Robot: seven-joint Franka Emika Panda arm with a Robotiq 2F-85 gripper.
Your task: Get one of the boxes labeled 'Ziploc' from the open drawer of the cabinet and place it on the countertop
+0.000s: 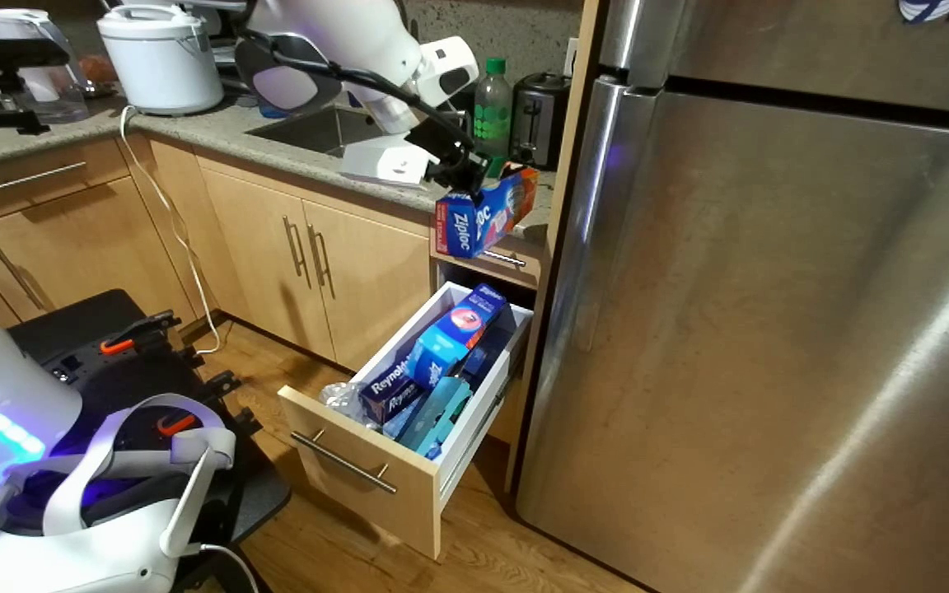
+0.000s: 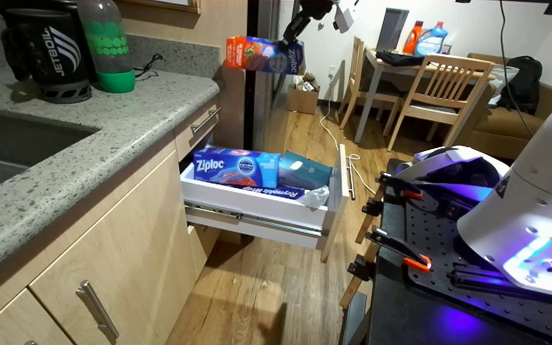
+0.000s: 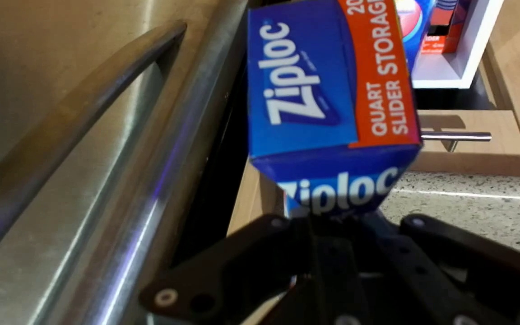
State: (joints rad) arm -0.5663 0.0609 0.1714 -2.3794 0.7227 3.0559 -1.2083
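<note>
Ziploc box (image 1: 487, 216): aloft, higher than open drawer (image 1: 409, 502), off countertop (image 2: 170, 91) | gripper (image 2: 284, 44): clenched on it near one end | handling: likely light; thin card, slick, easily dented | best hold: mid-length, across narrow width; squeeze gently

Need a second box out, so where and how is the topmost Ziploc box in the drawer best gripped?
Probably from above, closing across its width near mid-length: the topmost Ziploc box lies lengthwise in the drawer, its top uncovered and narrower than it is long. The gripper must first release the held box.
</note>
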